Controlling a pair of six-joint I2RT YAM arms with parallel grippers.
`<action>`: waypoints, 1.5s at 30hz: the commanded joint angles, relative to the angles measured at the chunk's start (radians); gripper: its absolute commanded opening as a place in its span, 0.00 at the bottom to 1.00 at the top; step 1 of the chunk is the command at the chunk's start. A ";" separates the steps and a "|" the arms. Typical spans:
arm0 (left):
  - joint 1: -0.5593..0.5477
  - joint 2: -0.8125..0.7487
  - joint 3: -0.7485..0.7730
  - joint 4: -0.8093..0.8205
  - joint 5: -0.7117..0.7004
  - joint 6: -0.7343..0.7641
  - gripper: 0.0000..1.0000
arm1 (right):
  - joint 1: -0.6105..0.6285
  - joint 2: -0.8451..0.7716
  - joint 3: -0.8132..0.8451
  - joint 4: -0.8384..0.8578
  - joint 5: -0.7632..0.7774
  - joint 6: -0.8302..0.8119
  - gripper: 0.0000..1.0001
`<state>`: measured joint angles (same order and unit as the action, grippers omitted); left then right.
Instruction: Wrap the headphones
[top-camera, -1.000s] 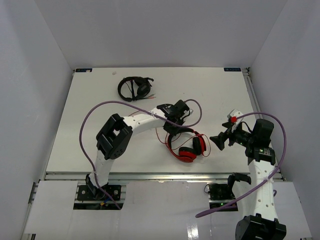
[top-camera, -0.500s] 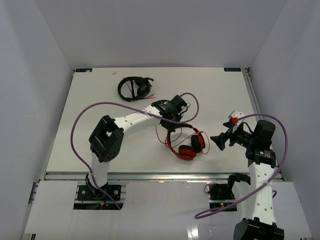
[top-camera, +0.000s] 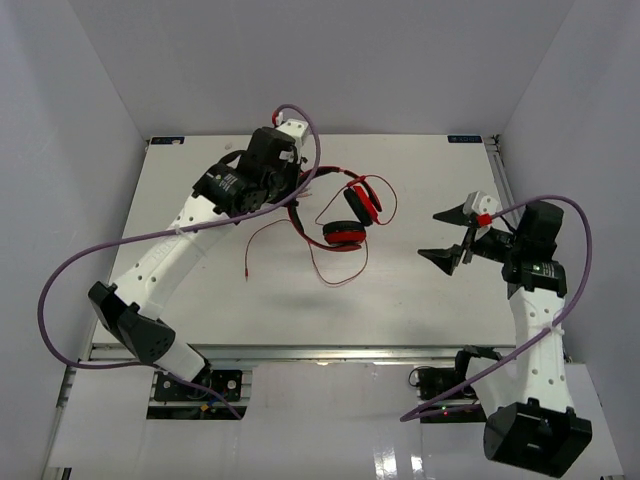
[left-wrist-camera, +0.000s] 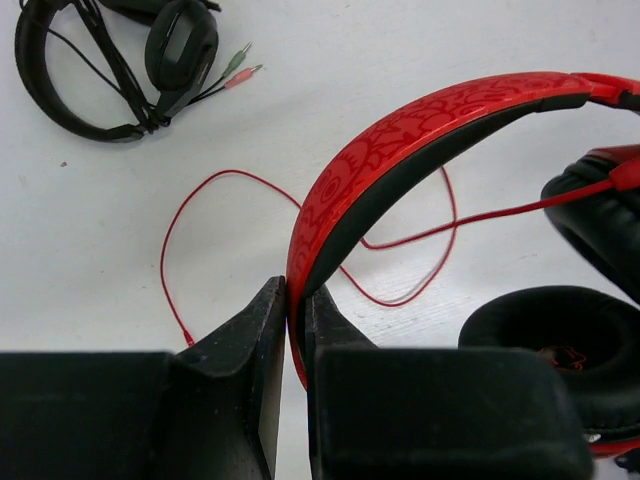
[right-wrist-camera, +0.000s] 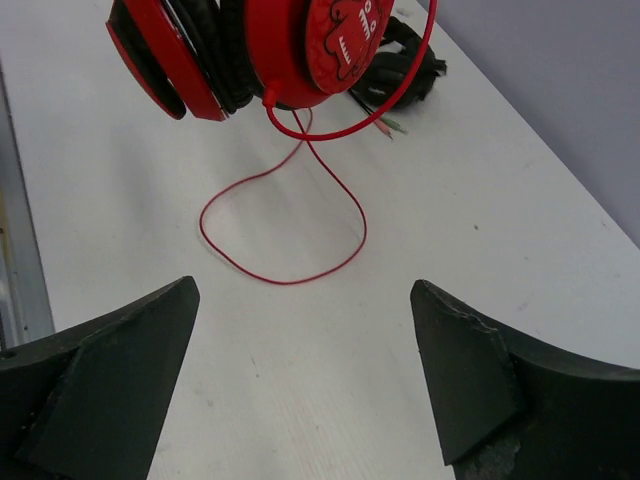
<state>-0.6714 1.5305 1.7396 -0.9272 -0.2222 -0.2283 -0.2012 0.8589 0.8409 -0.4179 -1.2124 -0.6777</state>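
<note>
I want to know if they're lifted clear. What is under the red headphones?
The table and loops of their cable, seen from the right wrist; the headphones hang from the left gripper. From above, the cups hide the spot directly beneath.

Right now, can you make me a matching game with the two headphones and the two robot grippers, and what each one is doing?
Things:
1. red headphones
2. black headphones
3. left gripper
4. right gripper

States:
A. open, holding nothing
B. gripped by the headband
C. lying on the table
D. pinched shut on a headband

Pairs: 1-B, 2-C, 3-D, 4-A
</note>
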 joint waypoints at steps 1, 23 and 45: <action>0.001 0.013 0.230 -0.092 0.066 -0.114 0.00 | 0.124 0.155 -0.023 0.169 -0.118 0.097 0.90; 0.017 0.074 0.540 -0.159 0.221 -0.319 0.00 | 0.495 0.365 -0.118 0.765 0.280 0.072 0.93; 0.023 0.020 0.489 -0.011 0.388 -0.462 0.00 | 0.531 0.609 -0.090 0.976 0.263 0.376 0.68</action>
<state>-0.6544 1.6273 2.1914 -1.0390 0.1028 -0.6090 0.3232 1.4470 0.7303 0.4248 -0.9191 -0.4085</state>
